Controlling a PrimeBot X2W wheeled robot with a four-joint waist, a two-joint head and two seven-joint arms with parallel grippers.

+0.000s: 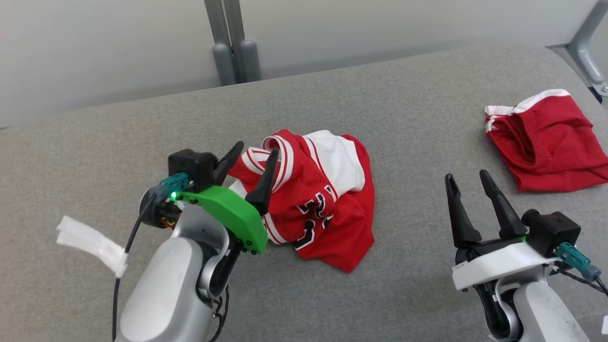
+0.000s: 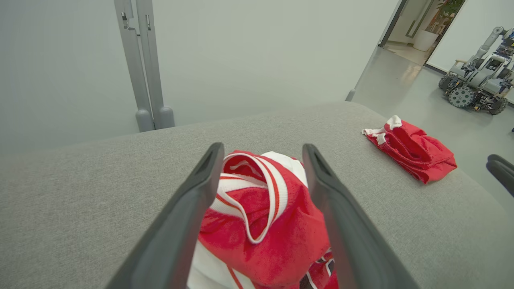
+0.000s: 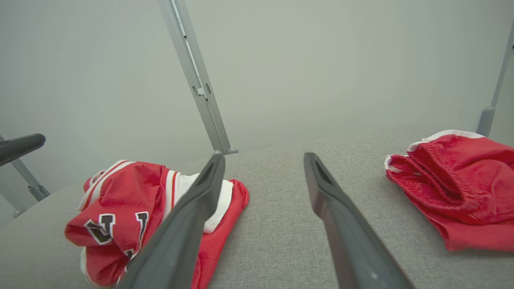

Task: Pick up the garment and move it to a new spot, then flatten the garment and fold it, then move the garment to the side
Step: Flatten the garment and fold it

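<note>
A red jersey (image 1: pixel 342 228) is being shown in a crumpled heap near the middle of the grey bench (image 1: pixel 380 95). White bands with thin red stripes are being seen along its openings. A white patch is lying on top, and big black letters with white edges are being seen on the near side of the heap. The whole jersey is resting on the bench.

The left side of the heap, where the striped bands are bunched up, is being straddled by the left pincer (image 1: pixel 255 152). Its two dark fingers are being held wide apart, one on each side of the raised cloth, with no squeeze on it. Whether the fingers are touching the cloth cannot be told. A green cover (image 1: pixel 228 213) is being worn on that wrist, and a white strip (image 1: pixel 90 242) is hanging by its cable at the left.

The right pincer (image 1: pixel 467 176) is being held over bare bench, well to the right of the jersey. Its fingers are also being held apart, with only grey cloth showing between them. It is sitting between the jersey and a pair of red shorts (image 1: pixel 546 142), which are lying bunched near the far right edge of the bench, well apart from the jersey.

Behind the bench, two grey posts (image 1: pixel 232 52) are standing side by side by a pale wall. In the left wrist view, another wheeled robot (image 2: pixel 478 84) is being seen far off on the floor.
</note>
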